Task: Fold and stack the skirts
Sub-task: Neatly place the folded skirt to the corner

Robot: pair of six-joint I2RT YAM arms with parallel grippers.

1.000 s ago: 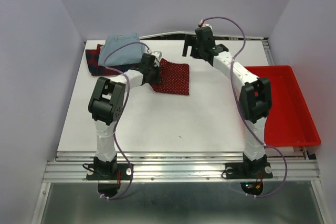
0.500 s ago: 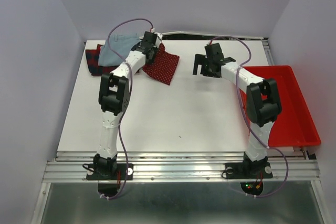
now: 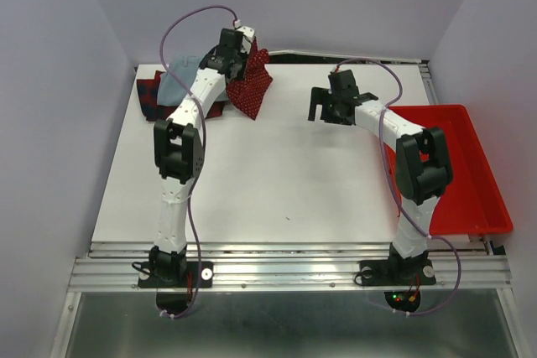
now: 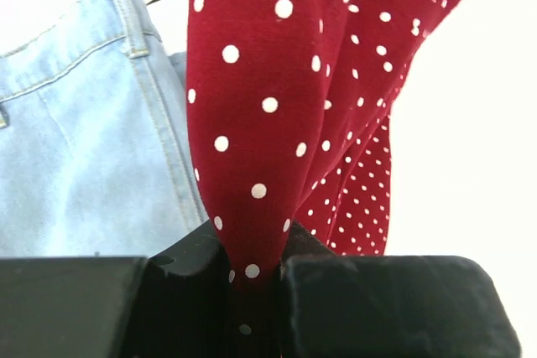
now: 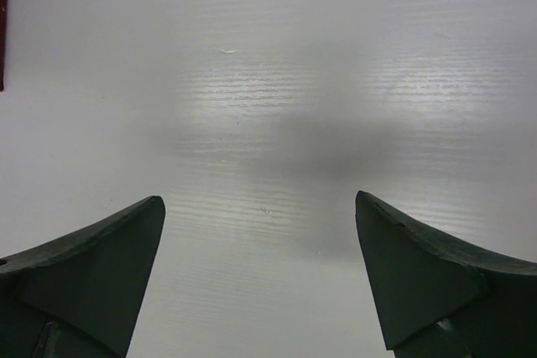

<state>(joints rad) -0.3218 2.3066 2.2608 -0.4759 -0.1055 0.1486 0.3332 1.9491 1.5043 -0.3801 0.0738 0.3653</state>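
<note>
Left wrist view tells it best: the left gripper (image 4: 252,251) has its fingers pinched almost together on a bunched edge of the dotted red skirt (image 4: 252,123), and the cloth trails away from the grip in long loose folds. From above, that skirt is lifted at the back of the table (image 3: 285,173), just left of centre, dangling just beside the blue skirt (image 3: 178,80), which lies on top of the plaid skirt (image 3: 149,94). I cannot tell whether the hanging end touches anything.

The right gripper (image 5: 258,200) hovers over bare tabletop, well apart from the cloth and near the red tray (image 3: 470,165). Its fingers are spread wide with nothing between them.

The dotted skirt looks thin, light and completely limp. Held at one point it collapses into a rope, so it will not fold neatly this way. I would say it wants a second hold on an outer corner of the same edge, so it can be spread flat. The blue one looks like stiffer denim, best taken at its stitched band.
</note>
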